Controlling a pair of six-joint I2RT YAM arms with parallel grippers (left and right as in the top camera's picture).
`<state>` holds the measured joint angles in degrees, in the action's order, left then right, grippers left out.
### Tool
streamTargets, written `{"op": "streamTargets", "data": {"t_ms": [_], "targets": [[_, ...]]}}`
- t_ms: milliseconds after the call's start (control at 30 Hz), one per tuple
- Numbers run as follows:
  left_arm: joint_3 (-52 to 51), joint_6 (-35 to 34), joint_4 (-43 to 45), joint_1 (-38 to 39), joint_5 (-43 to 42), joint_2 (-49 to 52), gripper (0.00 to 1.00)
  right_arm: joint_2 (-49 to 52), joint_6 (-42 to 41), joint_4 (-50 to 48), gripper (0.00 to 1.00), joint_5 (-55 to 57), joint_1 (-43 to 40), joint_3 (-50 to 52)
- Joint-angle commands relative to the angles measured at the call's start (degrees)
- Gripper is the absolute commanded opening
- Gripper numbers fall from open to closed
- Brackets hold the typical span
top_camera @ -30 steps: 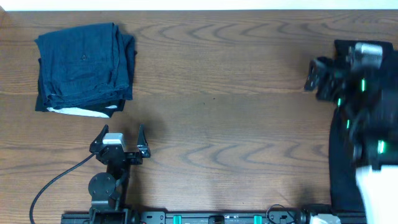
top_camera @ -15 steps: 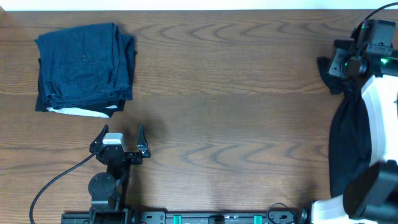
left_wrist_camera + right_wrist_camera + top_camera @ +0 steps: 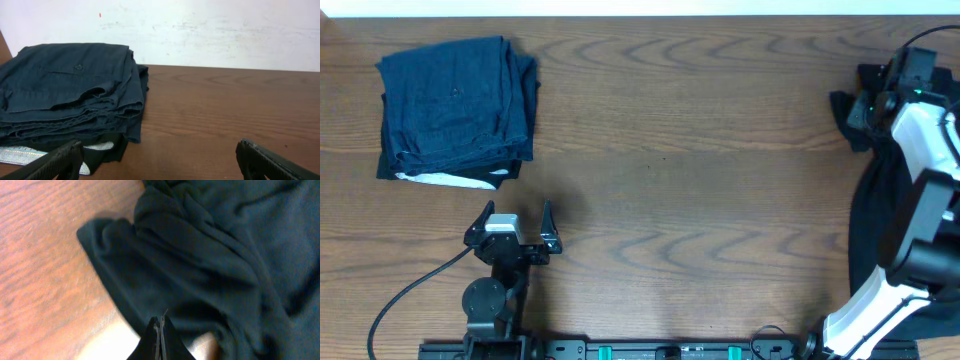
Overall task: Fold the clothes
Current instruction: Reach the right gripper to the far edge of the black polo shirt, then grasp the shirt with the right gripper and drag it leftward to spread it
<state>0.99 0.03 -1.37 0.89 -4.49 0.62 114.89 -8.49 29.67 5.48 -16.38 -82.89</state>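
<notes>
Right hand (image 3: 159, 330) pressed together; can't tell if cloth's caught. Black T-shirt (image 3: 200, 255) lies bunched just ahead of its tips on worktop (image 3: 30, 255). Risk: thin fabric slips out, or several layers lift w/ it. Left hand (image 3: 160, 160) spread.

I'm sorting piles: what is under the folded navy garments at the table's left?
A black garment with a white print peeks out beneath the navy stack along its near edge. How far it runs underneath is covered, as is the wooden table there.
</notes>
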Motion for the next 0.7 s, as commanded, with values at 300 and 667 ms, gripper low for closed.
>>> {"op": "streamTargets", "data": {"t_ms": [300,667], "targets": [[-0.76,0.35,-2.1,0.22,-0.83,-0.33,0.98,12.24,-2.16,-9.35,0.01,-2.93,1.09,-1.14],[-0.76,0.35,-2.1,0.22,-0.85,-0.33,0.98,15.98,-20.39,-10.19,0.01,-29.03,10.27,-1.18]]}}
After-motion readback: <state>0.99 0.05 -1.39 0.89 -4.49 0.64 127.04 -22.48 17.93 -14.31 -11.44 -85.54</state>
